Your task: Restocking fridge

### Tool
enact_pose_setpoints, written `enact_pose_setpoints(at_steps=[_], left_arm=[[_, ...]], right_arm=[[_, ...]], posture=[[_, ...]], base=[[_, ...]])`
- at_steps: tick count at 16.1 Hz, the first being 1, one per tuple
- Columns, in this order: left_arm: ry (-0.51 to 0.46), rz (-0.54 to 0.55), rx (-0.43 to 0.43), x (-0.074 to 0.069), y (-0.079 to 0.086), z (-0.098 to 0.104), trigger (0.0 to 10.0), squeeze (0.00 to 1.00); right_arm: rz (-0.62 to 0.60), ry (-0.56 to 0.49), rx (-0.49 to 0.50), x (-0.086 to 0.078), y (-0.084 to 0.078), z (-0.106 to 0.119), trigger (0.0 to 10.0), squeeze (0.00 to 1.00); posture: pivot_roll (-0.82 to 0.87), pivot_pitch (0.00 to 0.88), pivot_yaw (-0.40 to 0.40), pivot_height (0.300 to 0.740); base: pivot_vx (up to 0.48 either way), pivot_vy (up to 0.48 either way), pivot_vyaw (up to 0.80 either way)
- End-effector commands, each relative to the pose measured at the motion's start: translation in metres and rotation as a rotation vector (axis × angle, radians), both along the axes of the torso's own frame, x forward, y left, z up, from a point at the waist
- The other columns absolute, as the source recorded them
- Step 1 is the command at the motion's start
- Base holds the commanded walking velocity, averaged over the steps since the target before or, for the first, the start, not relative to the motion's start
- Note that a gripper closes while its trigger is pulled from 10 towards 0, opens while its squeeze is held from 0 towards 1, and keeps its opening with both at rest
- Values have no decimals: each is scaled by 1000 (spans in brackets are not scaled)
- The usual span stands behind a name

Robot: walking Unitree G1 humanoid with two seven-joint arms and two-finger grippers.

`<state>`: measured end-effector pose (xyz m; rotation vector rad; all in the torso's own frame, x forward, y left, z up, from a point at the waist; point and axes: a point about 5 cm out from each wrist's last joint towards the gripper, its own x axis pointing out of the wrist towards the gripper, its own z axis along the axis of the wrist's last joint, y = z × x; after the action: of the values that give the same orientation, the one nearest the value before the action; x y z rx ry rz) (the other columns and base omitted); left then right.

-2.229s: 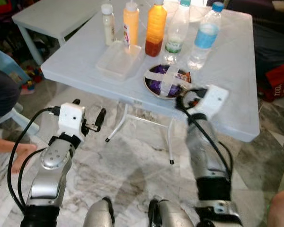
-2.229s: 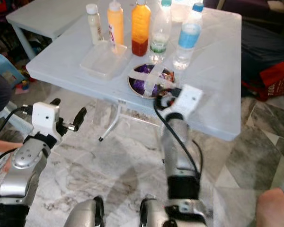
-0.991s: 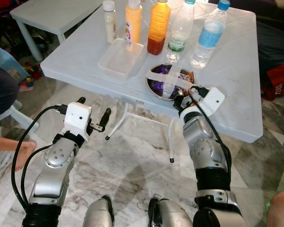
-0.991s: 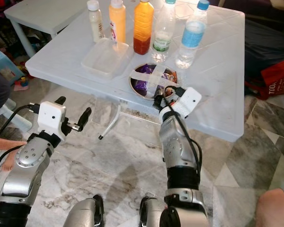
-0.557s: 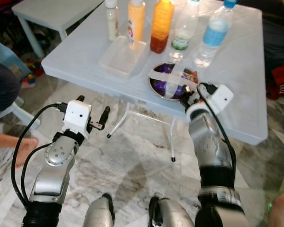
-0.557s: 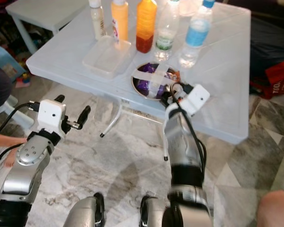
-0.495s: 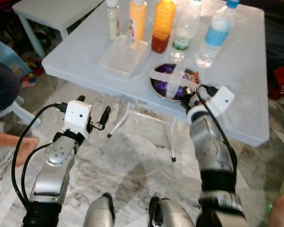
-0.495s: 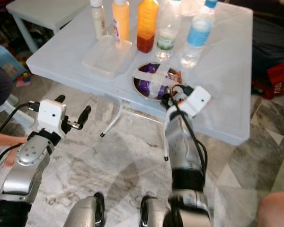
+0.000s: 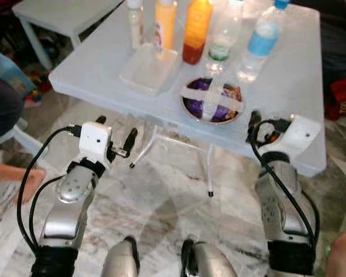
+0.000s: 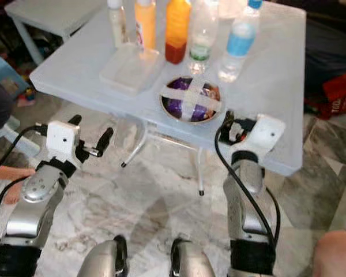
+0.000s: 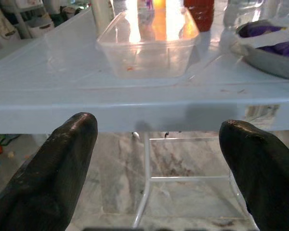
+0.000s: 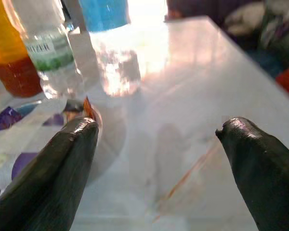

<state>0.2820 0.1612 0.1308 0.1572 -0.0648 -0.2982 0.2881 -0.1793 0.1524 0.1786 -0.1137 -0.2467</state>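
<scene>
Right tool has shifted right of bowl.

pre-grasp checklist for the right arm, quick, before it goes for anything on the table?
1. Right gripper jaws open: ok.
2. Nothing held in it: ok.
3. Right gripper over the pale blue plastic table, beside the round metal bowl taped with a white cross: ok.
4. Clear blue-labelled water bottle upright: ok.
5. Left gripper short of the table edge, jaws open: ok.
6. Tape seal on the bowl holding: ok.
</scene>
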Motion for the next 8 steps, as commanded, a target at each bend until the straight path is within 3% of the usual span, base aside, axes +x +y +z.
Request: enact_pose_setpoints(at_steps=[1,3,8], left_arm=[[2,-2,-7,1,0,-1,10000,0],[3,-5,-12,1,-1,-2,10000,0],[21,9,-18,-1,3,-8,10000,0]], right_arm=[[0,-30,-39,1,1,7,10000,0],[17,-38,-63,2,3,11,10000,0],[33,-33,-79,-7,5,6,10000,0]], posture=[[-21,157,-22,740],[-19,154,-25,740],[-19,149,-26,740]], base=[[0,0,-438],[0,0,-659],[0,480,-733]])
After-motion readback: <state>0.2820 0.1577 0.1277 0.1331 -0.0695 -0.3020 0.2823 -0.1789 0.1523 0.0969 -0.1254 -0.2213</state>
